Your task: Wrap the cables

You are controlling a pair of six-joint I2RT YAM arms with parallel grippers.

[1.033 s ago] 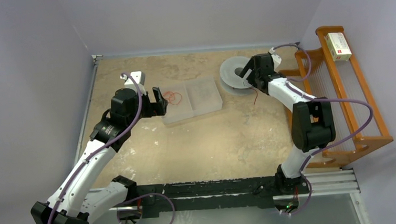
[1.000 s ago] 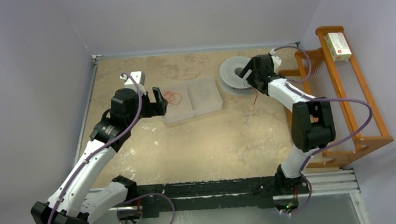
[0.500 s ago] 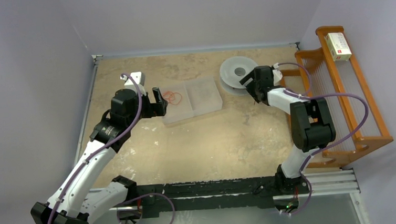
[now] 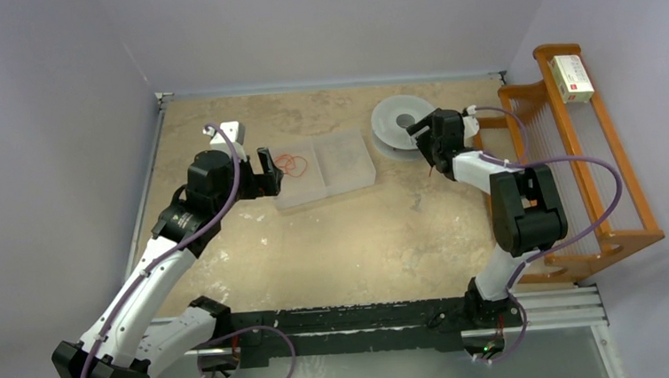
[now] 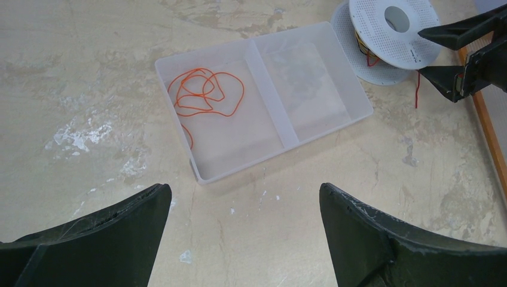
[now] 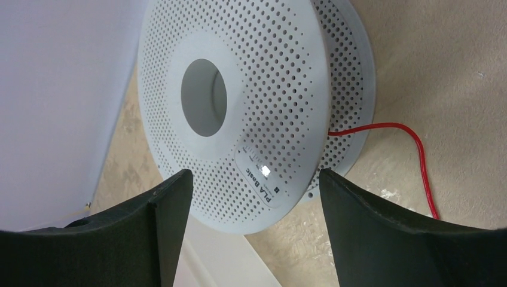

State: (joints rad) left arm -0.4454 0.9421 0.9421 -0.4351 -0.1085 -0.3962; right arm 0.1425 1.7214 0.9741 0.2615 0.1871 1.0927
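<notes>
My left gripper (image 5: 245, 239) hangs wide and empty near the worktop's left edge. Just right of it, the tray (image 5: 311, 84) holds one cable (image 5: 203, 95), loosely coiled in its left compartment. Toward the far right corner lies the spool (image 6: 263, 89), a second cable (image 6: 418, 155) trailing from between its discs onto the worktop. My right gripper (image 6: 254, 185) gapes wide beside it, holding nothing.

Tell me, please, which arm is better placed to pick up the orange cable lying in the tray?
Left, probably: the open left claw faces the tray, the orange cable just ahead. The right claw is at the spool, farther away.
</notes>
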